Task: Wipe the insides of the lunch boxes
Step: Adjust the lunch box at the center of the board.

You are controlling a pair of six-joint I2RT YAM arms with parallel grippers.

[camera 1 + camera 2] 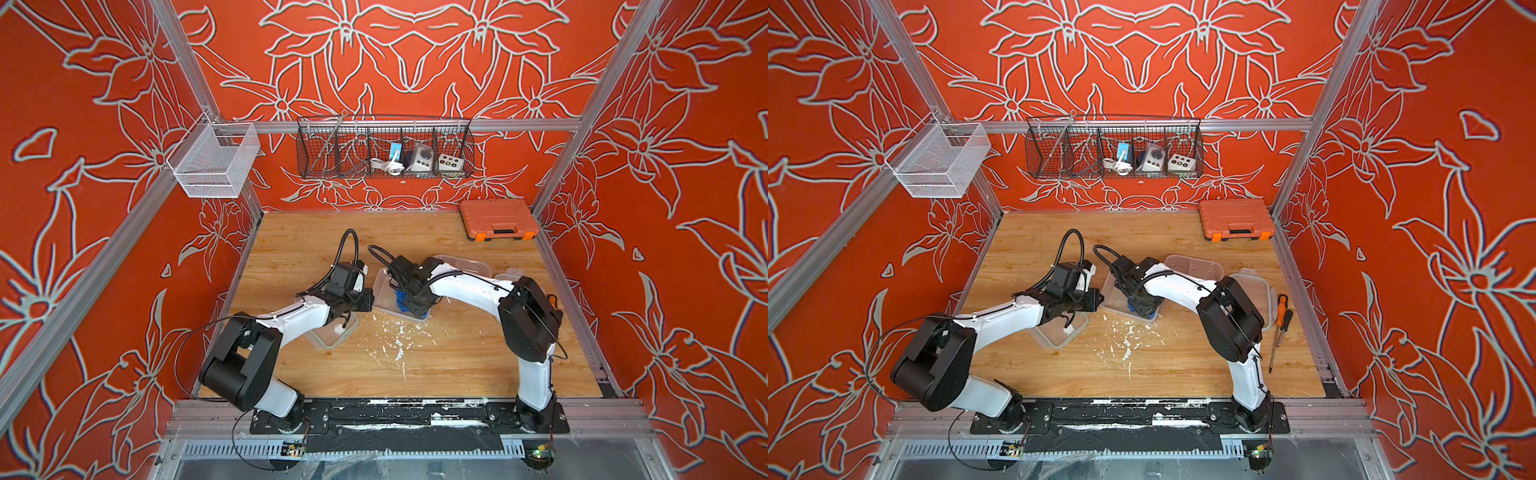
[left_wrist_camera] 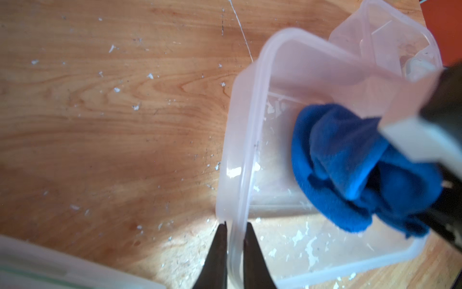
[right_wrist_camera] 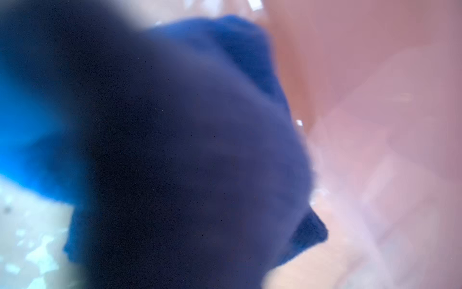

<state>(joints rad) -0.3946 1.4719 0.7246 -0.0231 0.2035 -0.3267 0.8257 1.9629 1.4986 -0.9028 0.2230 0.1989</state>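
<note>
While left gripper (image 2: 236, 232) pinches the translucent clear plastic rectangular lunch box (image 2: 252, 120) rim tight, right gripper (image 1: 416, 304), clamped on crumpled blue cloth (image 2: 350, 162), should press flat, sweeping corners.

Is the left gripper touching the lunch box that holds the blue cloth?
Touching: the left wrist view shows the left gripper pinching the lunch box wall, a finger on either side.

- blue cloth (image 3: 187, 150): bunched, heavily blurred; most of the right wrist view is filled by it.
- lunch box (image 3: 375, 100): translucent pinkish wall is seen beside the cloth.
- white flecks (image 3: 37, 255): scattered over a pale surface.
</note>
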